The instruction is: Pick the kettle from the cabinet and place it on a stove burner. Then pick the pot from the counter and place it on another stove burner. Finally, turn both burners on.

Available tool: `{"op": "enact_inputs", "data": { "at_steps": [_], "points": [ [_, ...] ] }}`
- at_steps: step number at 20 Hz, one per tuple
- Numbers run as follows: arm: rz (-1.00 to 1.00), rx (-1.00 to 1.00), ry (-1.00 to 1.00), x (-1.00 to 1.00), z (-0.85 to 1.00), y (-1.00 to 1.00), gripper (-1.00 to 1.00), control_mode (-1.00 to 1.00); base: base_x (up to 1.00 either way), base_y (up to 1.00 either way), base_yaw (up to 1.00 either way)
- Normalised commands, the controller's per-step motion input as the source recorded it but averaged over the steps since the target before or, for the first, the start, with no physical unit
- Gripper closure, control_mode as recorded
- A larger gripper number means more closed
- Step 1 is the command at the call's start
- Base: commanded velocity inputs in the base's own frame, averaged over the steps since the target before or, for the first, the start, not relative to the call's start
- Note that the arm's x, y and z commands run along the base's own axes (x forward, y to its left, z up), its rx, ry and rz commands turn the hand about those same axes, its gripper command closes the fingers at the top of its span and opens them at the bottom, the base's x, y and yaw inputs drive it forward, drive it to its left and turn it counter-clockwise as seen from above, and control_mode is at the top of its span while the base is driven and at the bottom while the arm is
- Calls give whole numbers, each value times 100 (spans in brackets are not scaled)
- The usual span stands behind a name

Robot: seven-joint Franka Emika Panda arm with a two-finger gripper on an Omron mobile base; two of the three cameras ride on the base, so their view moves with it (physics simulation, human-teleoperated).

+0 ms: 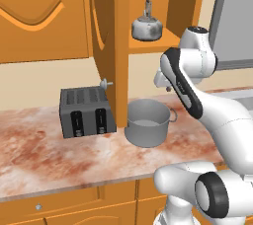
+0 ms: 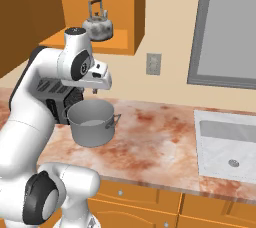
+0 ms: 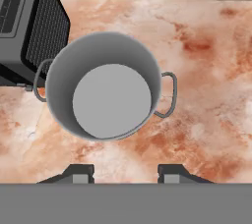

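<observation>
Kettle (image 1: 147, 26), small rounded silver-grey metal w/ tall upright loop handle, sits upright on the plain orange shelf of the orange wooden wall cabinet (image 1: 163, 2), up above the counter, door (image 1: 109, 36) swung open w/ its small round knob (image 1: 104, 84) facing out.

Largest first: long marbled reddish-brown & cream stone counter (image 1: 44, 155) w/ orange wooden fronts runs across the scene. In the right base view a pale stone-look sink basin (image 2: 227, 144) is set into it at far right, w/ a grey-framed window (image 2: 227, 29) on the wall above and a wall socket (image 2: 153, 64) between window & cabinet.

My white arm w/ dark joints rises in front of the counter, wrist bent over so the hand looks straight down.

Dark grey boxy toaster (image 1: 86, 111) stands on the counter under the open door, just beside the pot.

Wide grey metal cylindrical pot (image 3: 104, 85), straight sides, two small loop side handles, stands upright on the counter, nothing inside. One handle is right by the toaster's side; can't tell if touching.

My gripper (image 3: 123, 175) hangs above the pot, near its rim, well apart from the kettle. Fingers (image 3: 78, 174) stand spread w/ bare counter showing between them, grasping nothing.
</observation>
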Motion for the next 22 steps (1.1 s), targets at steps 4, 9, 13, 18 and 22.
{"op": "enact_inputs", "data": {
  "at_steps": [4,9,13,18,22],
  "points": [
    [0,0,-7,0,0,0,-100,-100,0,0,0],
    [0,-2,-19,-1,8,0,-100,-100,0,0,0],
    [0,-1,-20,0,11,0,-100,-100,0,0,0],
    [0,-1,-18,0,11,0,-100,-100,0,0,0],
    [0,0,-12,0,13,0,-100,-100,0,0,0]
  ]
}}
